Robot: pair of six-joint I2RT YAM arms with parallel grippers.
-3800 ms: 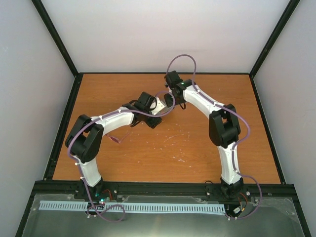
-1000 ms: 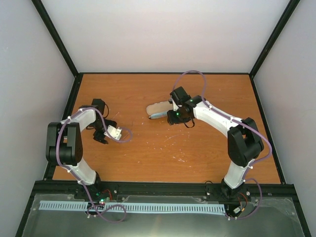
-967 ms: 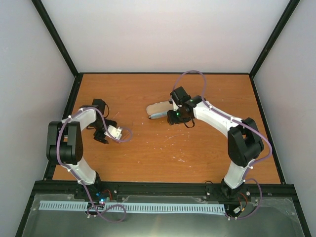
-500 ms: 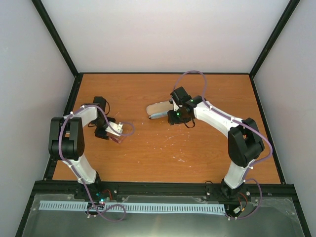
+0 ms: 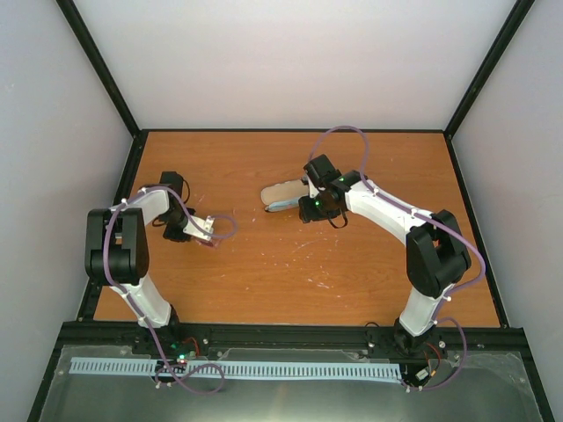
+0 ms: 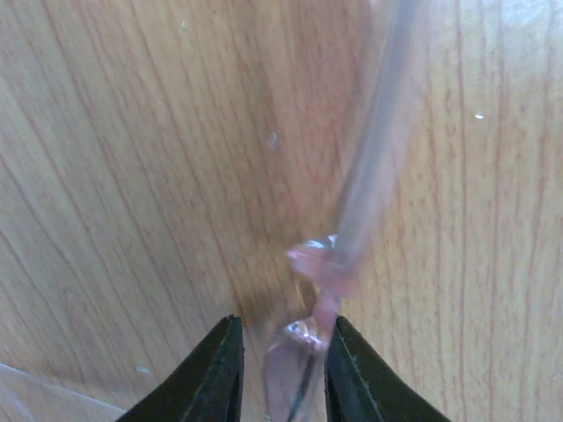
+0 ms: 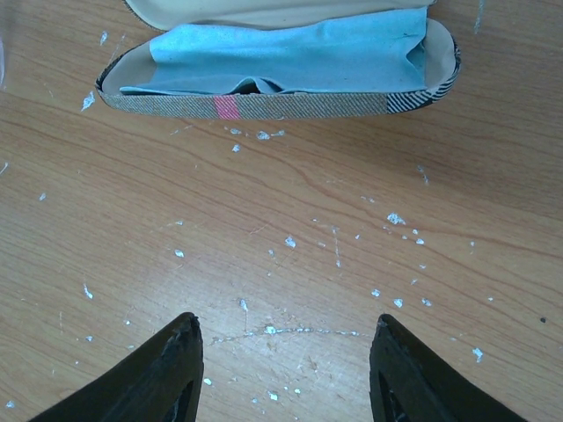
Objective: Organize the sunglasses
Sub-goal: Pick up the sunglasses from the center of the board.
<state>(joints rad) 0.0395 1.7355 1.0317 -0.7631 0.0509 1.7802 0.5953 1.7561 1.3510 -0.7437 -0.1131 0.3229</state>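
Where the sunglasses (image 6: 327,268) are sitting: on the left half of the bench (image 5: 352,281), at the tip of the left end effector (image 6: 283,327), well apart from the case (image 7: 264,105).
Long axis: one temple is running from the hinge away from the fingers, leaning slightly right in the left wrist view; it is showing blurred.
Lens end: sitting between the two fingers, pointing back toward the wrist.
Left end effector: jaws are standing narrow on either side of the frame corner; whether they are pinching it I cannot tell.
Right end effector (image 7: 286,374): hanging partly open over the bench, holding nothing, near the case.
Case: lying open, its long side facing the right fingers, with pale blue fabric (image 7: 290,57) showing inside.
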